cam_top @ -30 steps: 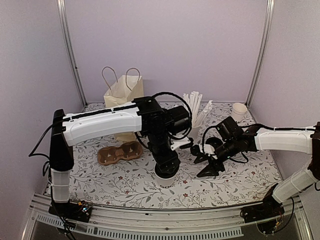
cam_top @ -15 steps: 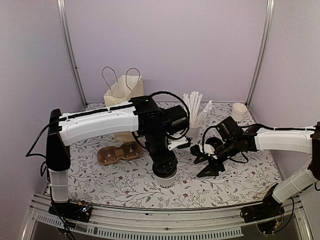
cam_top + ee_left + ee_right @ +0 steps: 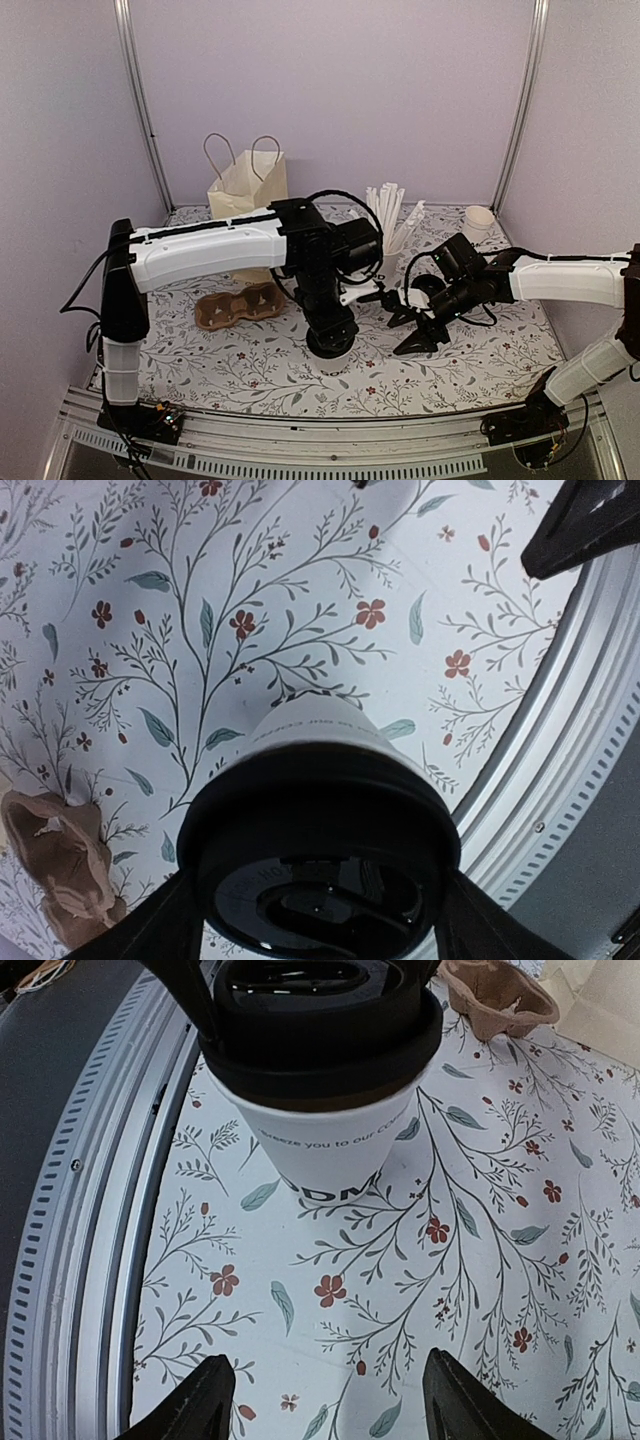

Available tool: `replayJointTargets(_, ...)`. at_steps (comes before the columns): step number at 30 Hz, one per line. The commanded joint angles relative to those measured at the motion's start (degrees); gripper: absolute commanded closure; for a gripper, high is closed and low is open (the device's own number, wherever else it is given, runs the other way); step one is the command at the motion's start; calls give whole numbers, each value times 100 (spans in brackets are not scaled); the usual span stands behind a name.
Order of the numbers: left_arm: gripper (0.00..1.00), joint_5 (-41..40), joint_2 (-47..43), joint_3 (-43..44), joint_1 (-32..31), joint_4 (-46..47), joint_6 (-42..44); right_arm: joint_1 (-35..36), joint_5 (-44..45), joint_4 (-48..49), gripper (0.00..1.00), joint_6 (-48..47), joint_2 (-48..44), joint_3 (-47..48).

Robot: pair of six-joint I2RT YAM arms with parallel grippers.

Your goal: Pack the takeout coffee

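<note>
Floral tablecloth (image 3: 230, 375): left gripper (image 3: 320, 890) clasps coffee cup (image 3: 310, 748) by its lid (image 3: 320, 1035) (presumably to lift it upright); right gripper (image 3: 328, 1398), at three o'clock, spread wide, empty.

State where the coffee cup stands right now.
Top view: the coffee cup stands near the front edge of the table, centre, under the left gripper, right of the cardboard tray.

Bare tablecloth (image 3: 400, 1290) lies between right gripper (image 3: 330, 1405) and takeout coffee (image 3: 325, 1130)

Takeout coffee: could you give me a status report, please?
Left gripper straddling black plastic lid, grip unclear. Right gripper open, empty. White paper cup upright. Brown pulp carrier apart, leftward.
</note>
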Motion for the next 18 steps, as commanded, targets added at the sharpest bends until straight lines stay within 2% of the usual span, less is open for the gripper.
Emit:
replayJointTargets(1,20,112,98,117,-63,80,70,-24,-76,11,32,-41,26,6)
replayJointTargets(8,13,-60,76,243,-67,72,14,-24,-107,-4,32,-43,2,6)
replayJointTargets(11,1,-115,-44,362,-63,64,-22,-24,-188,-11,32,-9,-16,23)
replayJointTargets(16,0,-134,-594,370,-63,20,-130,-33,-415,-22,32,273,-244,143)
replayJointTargets(18,0,-373,-825,254,-50,51,-265,-41,-490,-21,32,588,-399,300)
